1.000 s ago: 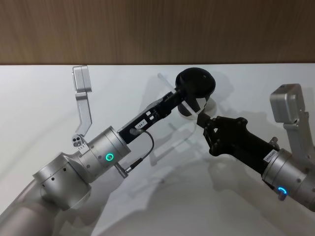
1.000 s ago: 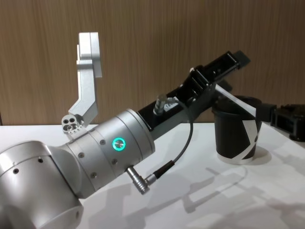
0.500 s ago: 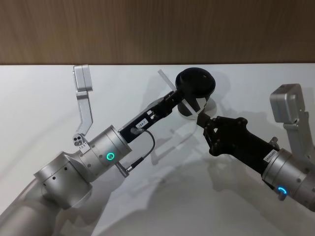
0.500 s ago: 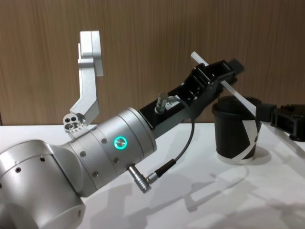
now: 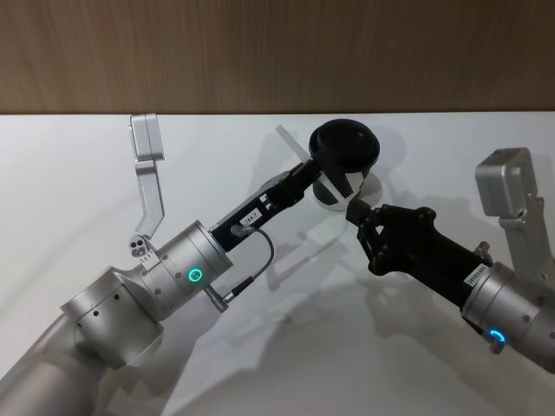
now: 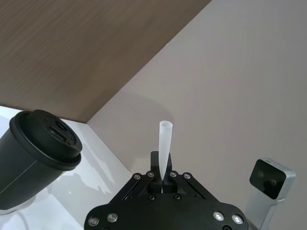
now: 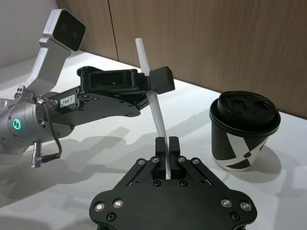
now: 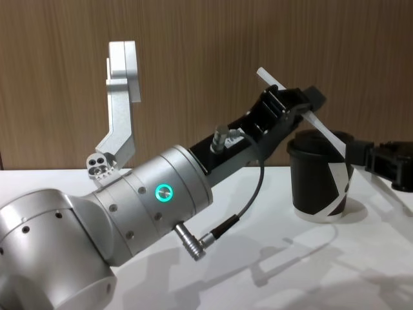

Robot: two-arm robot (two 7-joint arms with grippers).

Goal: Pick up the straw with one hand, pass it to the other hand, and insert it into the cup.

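Observation:
The thin white straw slants upward between both grippers, just in front of the cup. The all-black right gripper is shut on its lower end, seen also in the head view. The left gripper, on the silver arm with the green ring, is shut on the straw's upper part, and the top end sticks out past its fingers. The black cup with a domed lid stands upright on the table right behind the two grippers; its white angular mark faces the chest view.
The white table ends at a wooden wall close behind the cup. The left arm's silver body and black cable take up the left foreground. The silver wrist camera brackets stick up from both arms.
The left gripper has closed on the straw, and the straw's top end still pokes out above its fingers. The right gripper and the cup have stayed put.

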